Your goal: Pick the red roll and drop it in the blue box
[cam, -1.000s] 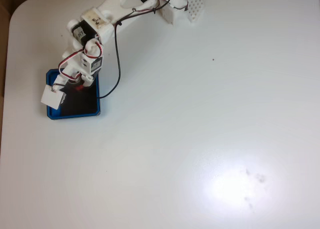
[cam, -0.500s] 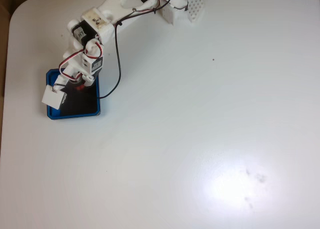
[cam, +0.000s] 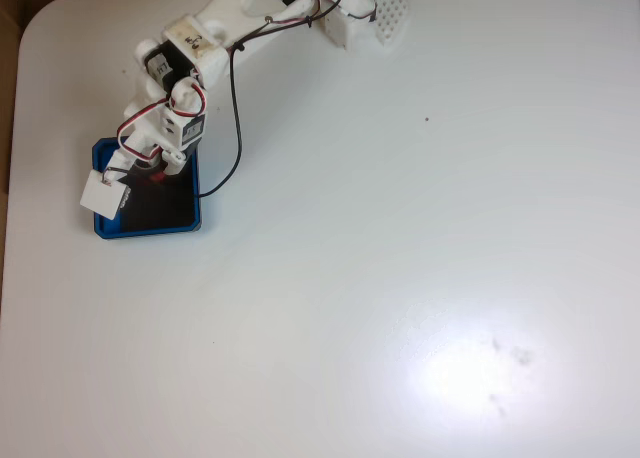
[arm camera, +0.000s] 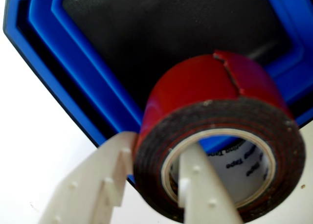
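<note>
The red roll [arm camera: 215, 136] looks light and stiff, a tape ring with a smooth red outer band, a dark face and a pale hollow core; it likely holds its shape under a pinch, though the glossy band could slip. The wall of the ring is the natural place to take it, and that is how it is held. In the wrist view the gripper [arm camera: 156, 185] is narrowly apart and clamped on the roll's wall: one white finger passes through the hollow centre, the other presses the outside of the band.

The roll hangs over the blue box [arm camera: 73, 72], above its black bottom and near one rim. In the fixed view the box [cam: 145, 230] sits near the table's left edge toward the far left corner, with the gripper [cam: 148, 170] over its far side and the roll [cam: 157, 175] a small red spot beneath it.
</note>
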`<state>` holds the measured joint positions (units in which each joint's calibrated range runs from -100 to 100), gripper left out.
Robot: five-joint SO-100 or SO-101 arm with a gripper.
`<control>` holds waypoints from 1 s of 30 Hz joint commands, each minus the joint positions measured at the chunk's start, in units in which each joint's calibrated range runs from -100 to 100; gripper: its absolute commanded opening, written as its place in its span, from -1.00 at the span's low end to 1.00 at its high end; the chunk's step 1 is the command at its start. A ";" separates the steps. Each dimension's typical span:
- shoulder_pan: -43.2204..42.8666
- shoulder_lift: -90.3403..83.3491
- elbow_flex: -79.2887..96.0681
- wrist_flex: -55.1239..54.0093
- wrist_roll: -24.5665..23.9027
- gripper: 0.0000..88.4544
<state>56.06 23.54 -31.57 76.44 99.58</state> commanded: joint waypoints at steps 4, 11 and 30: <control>0.17 -1.05 -4.46 -1.27 -0.20 -0.98; 0.46 -1.30 -4.37 -1.27 -0.20 -0.83; 0.66 -13.17 3.09 -1.27 -0.20 -0.81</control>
<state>56.06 17.95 -30.31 76.27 99.58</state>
